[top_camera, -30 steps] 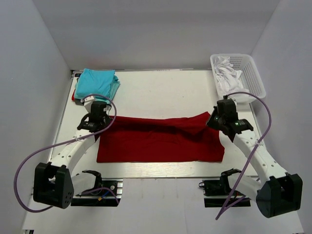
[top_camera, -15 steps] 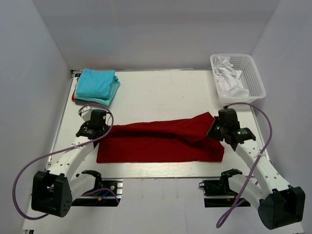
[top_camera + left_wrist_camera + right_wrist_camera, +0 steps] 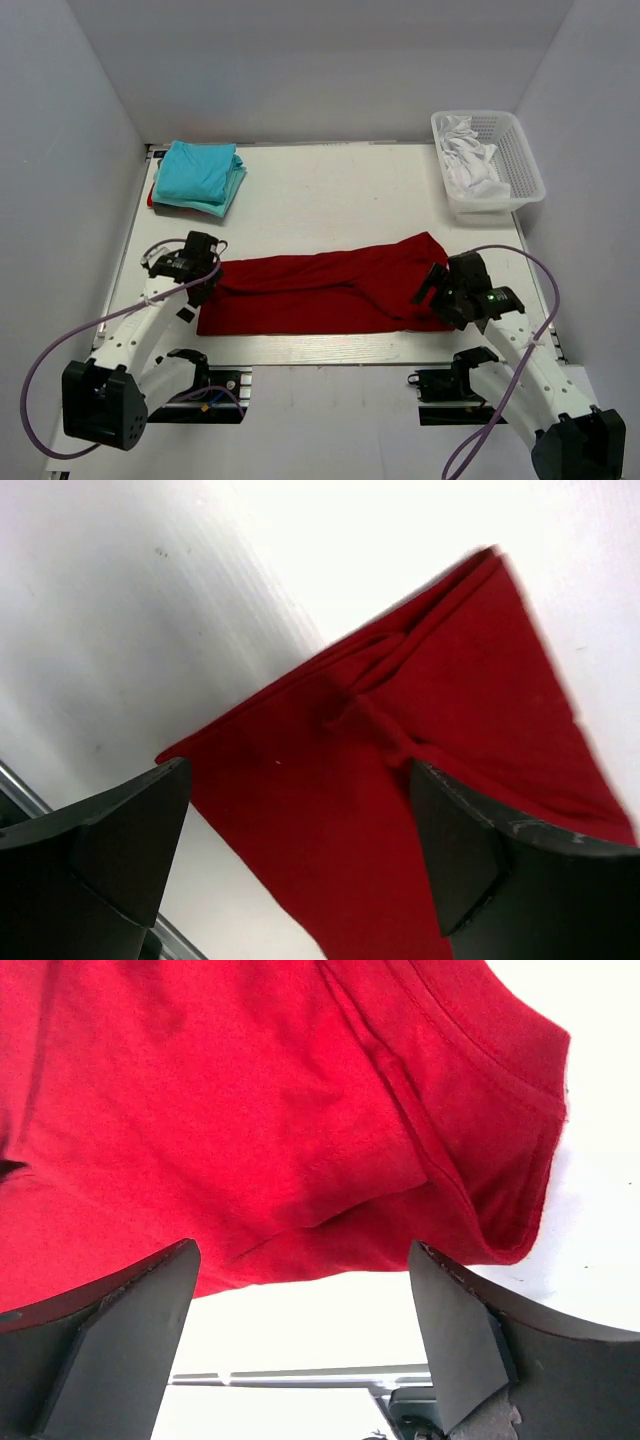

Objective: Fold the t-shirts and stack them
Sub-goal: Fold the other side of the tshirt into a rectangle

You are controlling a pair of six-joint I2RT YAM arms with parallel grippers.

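the dark red t-shirt (image 3: 320, 290) lies on the near half of the worktop (image 3: 330, 190), doubled lengthwise into a long band that runs left to right. its far right corner bulges away from the band, so the fold is not quite square there.

the left jaws hang at the band's left end, spread wide with nothing between them. in the left wrist view a corner of the shirt and a bunched sleeve rest on the worktop below, and the fingers (image 3: 110, 860) are clear of the cloth. the right jaws stand at the right end, equally wide and empty. the right wrist view shows a hemmed sleeve lying slack beneath them, unpinched.

one arm at each end makes sense for a garment this long, since it lets the cloth be lifted evenly and kept flat rather than dragged into wrinkles. by the look of it the lengthwise fold is laid and the crosswise folds are not yet done.

the turquoise t-shirts (image 3: 198, 173) sit folded in a stack at the far left corner, well apart from the red one. that keeps the middle free for folding and likely marks where this shirt should end up. the basket (image 3: 525, 165) at the far right holds white cloth (image 3: 468, 155).
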